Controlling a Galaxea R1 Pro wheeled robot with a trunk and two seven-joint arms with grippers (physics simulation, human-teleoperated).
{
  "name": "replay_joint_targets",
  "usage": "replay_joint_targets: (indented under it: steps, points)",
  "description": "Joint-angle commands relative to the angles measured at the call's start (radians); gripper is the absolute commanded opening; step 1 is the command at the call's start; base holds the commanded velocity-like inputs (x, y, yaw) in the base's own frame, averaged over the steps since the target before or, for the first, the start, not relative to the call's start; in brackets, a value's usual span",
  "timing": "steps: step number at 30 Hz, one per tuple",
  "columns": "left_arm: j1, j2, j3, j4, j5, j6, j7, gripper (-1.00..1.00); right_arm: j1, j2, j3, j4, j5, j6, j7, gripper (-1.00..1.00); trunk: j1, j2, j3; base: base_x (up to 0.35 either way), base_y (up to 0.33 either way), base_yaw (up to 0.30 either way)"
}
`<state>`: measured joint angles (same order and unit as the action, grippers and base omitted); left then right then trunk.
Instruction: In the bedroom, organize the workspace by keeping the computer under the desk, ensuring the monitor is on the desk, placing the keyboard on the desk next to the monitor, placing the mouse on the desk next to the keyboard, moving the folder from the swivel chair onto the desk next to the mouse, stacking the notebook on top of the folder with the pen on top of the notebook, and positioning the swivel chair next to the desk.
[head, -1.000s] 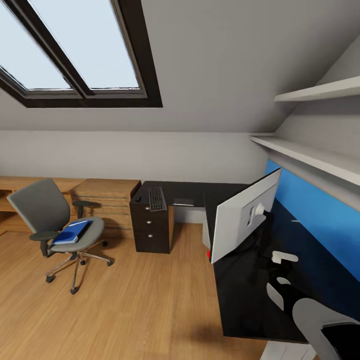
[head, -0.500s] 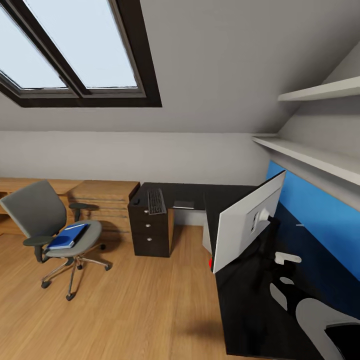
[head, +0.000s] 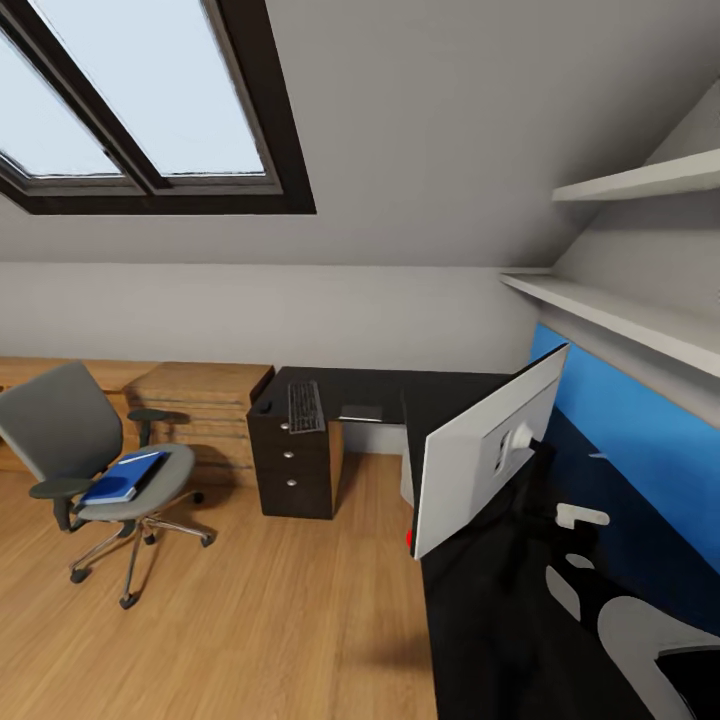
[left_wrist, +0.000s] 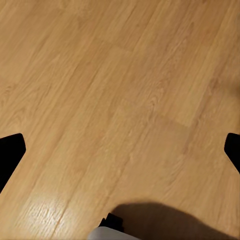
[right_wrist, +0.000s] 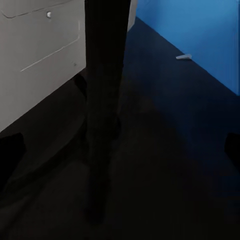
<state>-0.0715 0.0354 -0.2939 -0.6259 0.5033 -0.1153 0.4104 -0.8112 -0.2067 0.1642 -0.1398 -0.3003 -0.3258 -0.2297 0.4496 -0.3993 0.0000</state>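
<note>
Two items, monitor (head: 480, 450) and keyboard (head: 304, 407), sit on the worktop (head: 480, 620); folder (head: 122, 477) remains on chair (head: 90, 450); both jaws open, empty.

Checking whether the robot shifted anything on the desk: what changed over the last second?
Only the camera moved, so the whole view slid. The monitor stays on the desk, the keyboard on its far wing, the folder on the swivel chair. Nothing was grasped or released.

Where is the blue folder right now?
In the head view, the folder lies flat on the seat of the swivel chair at the left, on the wooden floor, well apart from the desk.
</note>
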Motion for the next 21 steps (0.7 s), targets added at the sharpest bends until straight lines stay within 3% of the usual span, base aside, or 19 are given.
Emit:
replay_joint_targets:
  steps: [1, 13, 21]
  points:
    - [-0.001, 0.001, -0.008, 0.0, 0.011, -0.006, 0.007, 1.0, 0.0, -0.001, 0.008, 0.0, -0.008, -0.003, -0.003, 1.0, 0.0, -0.001, 0.0, 0.013, -0.024, 0.0]
    - [-0.001, -0.003, -0.013, -0.01, 0.01, -0.01, 0.006, 1.0, 0.0, -0.004, 0.008, -0.003, -0.009, -0.005, -0.003, 1.0, 0.0, -0.001, 0.0, 0.002, -0.005, 0.0]
    - [-0.001, -0.016, -0.014, -0.012, 0.009, -0.011, 0.009, 1.0, 0.0, -0.005, 0.008, -0.071, -0.011, 0.01, -0.003, 1.0, 0.031, -0.057, -0.025, 0.0, 0.0, 0.0]
